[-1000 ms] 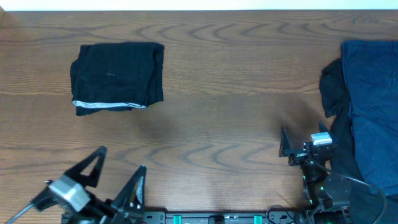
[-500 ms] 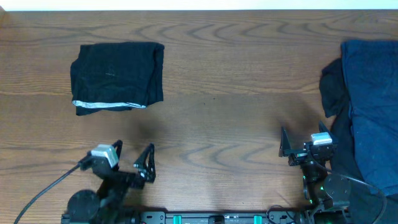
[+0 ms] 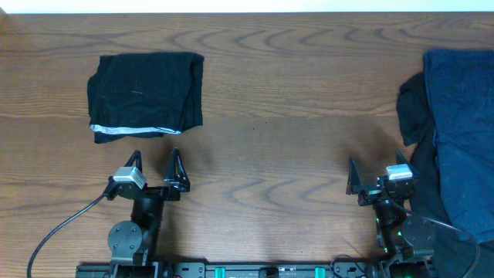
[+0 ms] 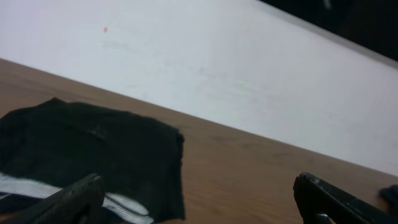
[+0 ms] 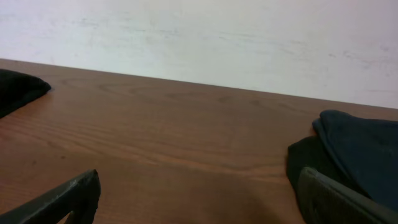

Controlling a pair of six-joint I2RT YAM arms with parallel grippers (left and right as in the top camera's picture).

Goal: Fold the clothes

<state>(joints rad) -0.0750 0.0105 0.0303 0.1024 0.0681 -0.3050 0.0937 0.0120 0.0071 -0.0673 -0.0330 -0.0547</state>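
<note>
- Garment [image 3: 145, 94] in plain black lies folded flat on the far-left part of the counter [image 3: 293, 116], with its pale edge [image 3: 135, 130] along the near side.
- At the right edge I see a navy-blue garment [image 3: 463, 131] spread out, with a rumpled black cloth [image 3: 413, 112] touching its left side.
- My left tool [image 3: 155, 160] hangs near the pale edge without touching it, jaws wide, holding nothing.
- My right tool [image 3: 376, 166] sits just beside the right-hand pile, jaws wide and empty as well.
- Beyond the counter, my wrist views show a white wall [image 4: 217, 74].
</note>
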